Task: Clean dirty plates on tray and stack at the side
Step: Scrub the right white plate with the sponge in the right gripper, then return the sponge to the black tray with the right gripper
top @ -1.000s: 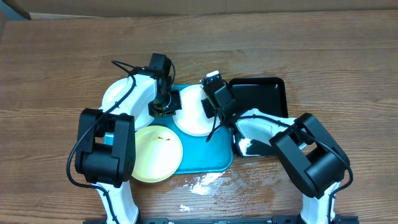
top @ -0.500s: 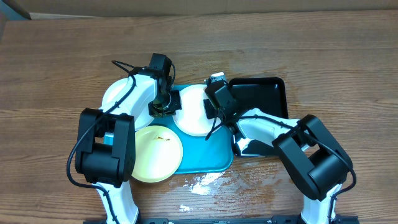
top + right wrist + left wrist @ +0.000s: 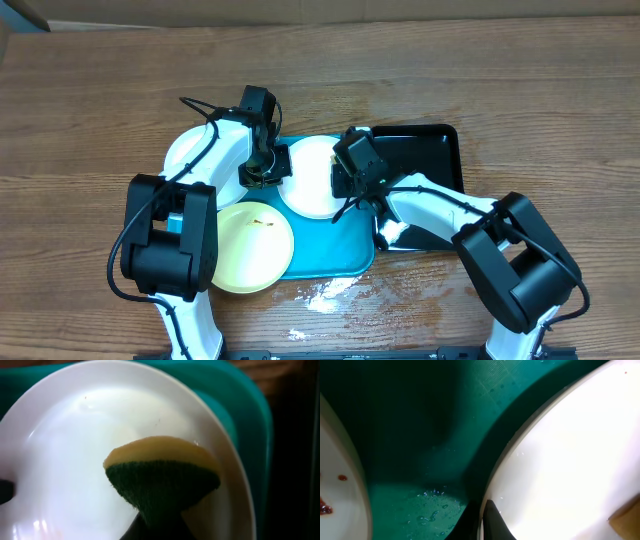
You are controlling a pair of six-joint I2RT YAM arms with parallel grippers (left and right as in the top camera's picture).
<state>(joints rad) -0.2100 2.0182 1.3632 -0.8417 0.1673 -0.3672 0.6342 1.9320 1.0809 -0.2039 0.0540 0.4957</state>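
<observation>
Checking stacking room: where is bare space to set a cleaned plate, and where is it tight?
The table is bare left of the side plate, beyond both trays, and right of the black tray. The teal tray has its front right corner free. Crowded: around the white plate, with left gripper and right gripper at it.

Table [image 3: 520,80] of brown wood, grained and matt. Tray [image 3: 352,250] of teal plastic, glossy, with water drops. On the tray, white plate [image 3: 65,445], smooth and shiny. Above the tray, sponge [image 3: 162,480]: yellow foam, rough green scouring side. Right of the tray, black tray [image 3: 425,150], glossy plastic.
</observation>
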